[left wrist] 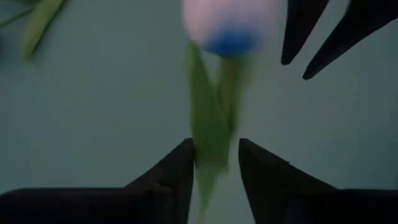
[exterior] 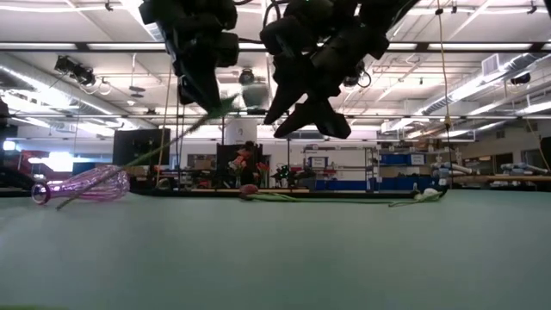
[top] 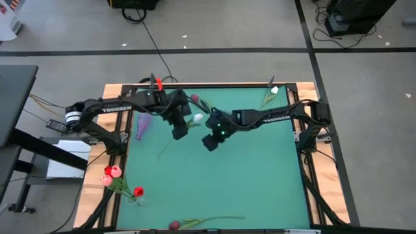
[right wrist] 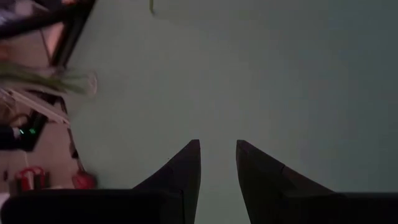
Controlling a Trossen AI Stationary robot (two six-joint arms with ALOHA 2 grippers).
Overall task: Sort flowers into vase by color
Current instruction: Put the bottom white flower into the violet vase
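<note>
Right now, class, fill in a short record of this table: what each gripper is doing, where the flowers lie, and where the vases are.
left gripper: above the table, white tulip stem between its fingers
right gripper: open, empty, beside the left one
purple vase: lying on its side, left part of the green mat
clear vase: near left corner, red and pink tulips in it
loose flowers: white tulip at far right corner; dark red tulip at near edge

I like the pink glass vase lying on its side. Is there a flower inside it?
The pink vase lies on the green table. Through its glass, nothing shows inside. One green stem slants across its mouth, so a little there stays hidden.
</note>
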